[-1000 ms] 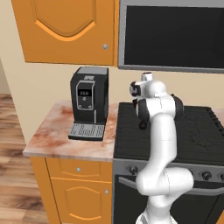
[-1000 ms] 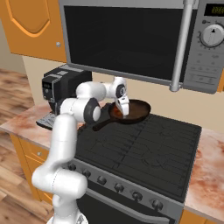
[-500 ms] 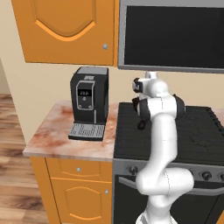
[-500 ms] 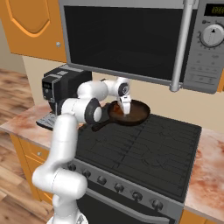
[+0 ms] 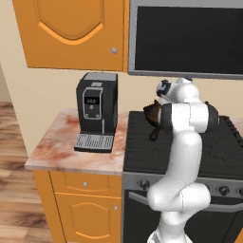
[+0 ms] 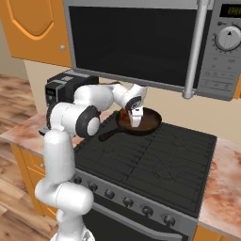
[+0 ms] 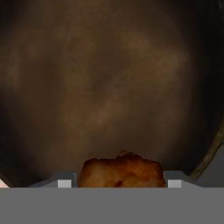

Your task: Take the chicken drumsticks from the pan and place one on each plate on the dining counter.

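A drumstick (image 7: 122, 169) sits between the fingers (image 7: 64, 183), which are closed on it, low inside the pan (image 6: 147, 123) on the stove (image 6: 155, 155). The task looks barely begun: this piece is gripped but not lifted out, and no plate is filled yet. The rest of the pan floor looks bare; a second drumstick I cannot make out

Base views evenly, brightly lit, flat rendered look; shadows soft, no glare noted. Hand view dim, blurred, coarse; pan (image 7: 109, 87) interior rendered murky brown, edges darkened.
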